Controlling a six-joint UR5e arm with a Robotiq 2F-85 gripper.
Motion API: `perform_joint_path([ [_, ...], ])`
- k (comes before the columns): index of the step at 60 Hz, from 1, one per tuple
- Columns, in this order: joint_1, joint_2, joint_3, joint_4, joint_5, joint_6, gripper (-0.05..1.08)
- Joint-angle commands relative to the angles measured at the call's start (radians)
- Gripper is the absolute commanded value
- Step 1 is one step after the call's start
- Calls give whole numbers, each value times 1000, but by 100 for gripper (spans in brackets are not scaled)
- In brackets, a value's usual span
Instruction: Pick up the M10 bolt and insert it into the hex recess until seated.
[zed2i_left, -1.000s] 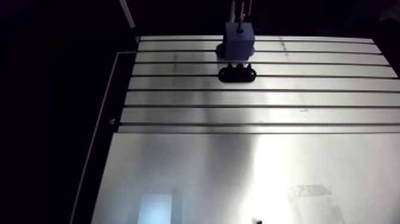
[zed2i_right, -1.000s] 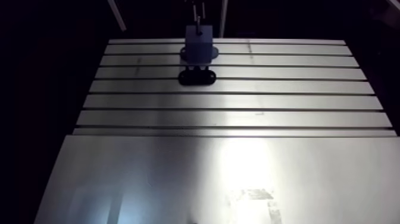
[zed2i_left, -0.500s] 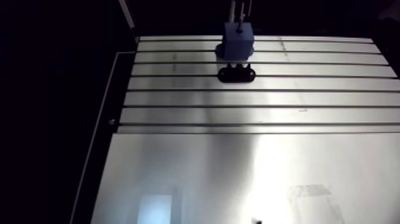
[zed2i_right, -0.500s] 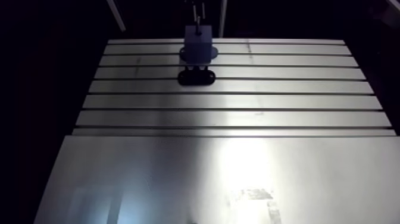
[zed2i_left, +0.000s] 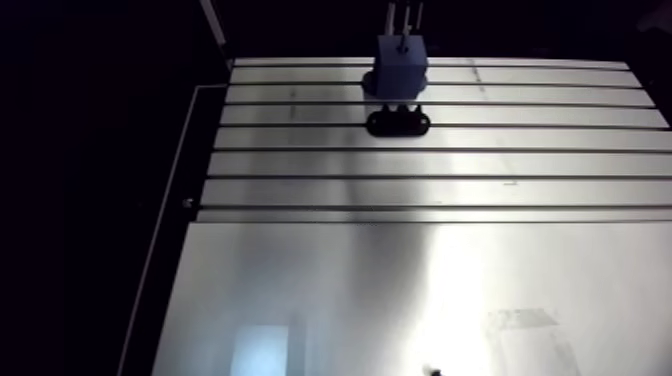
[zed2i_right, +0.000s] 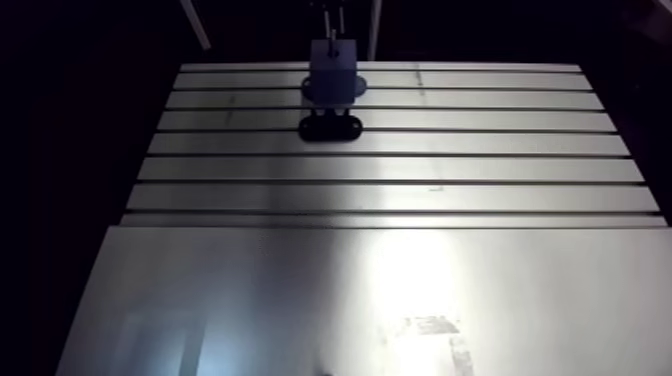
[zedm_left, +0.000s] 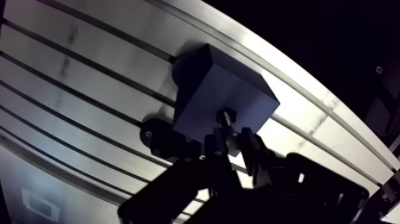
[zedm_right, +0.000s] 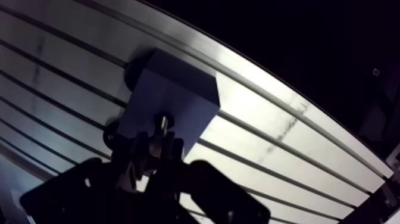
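A blue block (zedm_left: 220, 95) stands on a black base plate (zedm_left: 156, 137) bolted to the slotted aluminium table (zed2i_left: 420, 260), at the far middle in the arm view. In the wrist view my gripper (zedm_left: 230, 138) is shut on the M10 bolt (zedm_left: 226, 117), a small metal piece held between the two fingertips. The bolt's end sits at the block's upper face, near the middle. I cannot see the hex recess itself, nor how deep the bolt sits. In the arm view the gripper (zed2i_left: 403, 28) hangs straight over the block (zed2i_left: 402, 68).
Parallel T-slots (zed2i_left: 430, 150) run across the table's far half. The near half is a smooth plate (zed2i_left: 400, 300). The table's left edge (zed2i_left: 175, 230) drops into darkness.
The whole arm view has shifted slightly, so the camera moved a little. The block, base plate and gripper keep the same relation to each other.
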Motion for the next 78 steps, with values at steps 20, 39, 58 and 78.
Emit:
perform_joint_path([
  [20, -1, 1, 3, -14, 0, -4, 77],
  [39, 0, 1, 9, -12, -1, -4, 77],
  [58, 0, 3, 16, -14, -1, -1, 77],
  [78, -1, 7, 26, -30, -1, -2, 77],
])
